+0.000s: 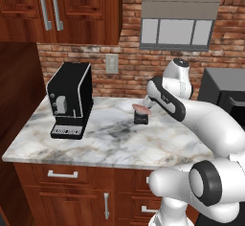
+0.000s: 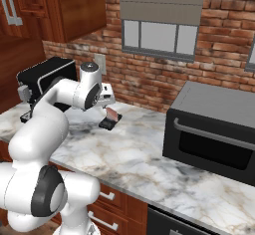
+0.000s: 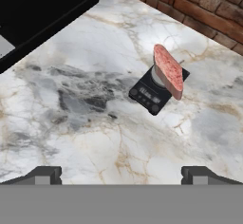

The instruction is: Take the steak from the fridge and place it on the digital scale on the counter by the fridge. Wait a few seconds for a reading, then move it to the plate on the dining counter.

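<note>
Jaws are spread wide and empty, gripper (image 3: 121, 174) hanging back over the marble surface (image 3: 95, 137). Steak (image 3: 168, 71) sits tilted on the digital scale (image 3: 153, 91), at about 1 o'clock in the hand view, coffee machine (image 1: 71, 100) off to the left. I'd hold off for the reading, then come straight down and pinch its flat sides.

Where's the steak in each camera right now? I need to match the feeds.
Left base view: steak at centre, atop the digital scale.
Right base view: left of centre, by the gripper.
Hand view: upper right, on the scale.
Shared landmark: black coffee machine, on the marble counter.
</note>
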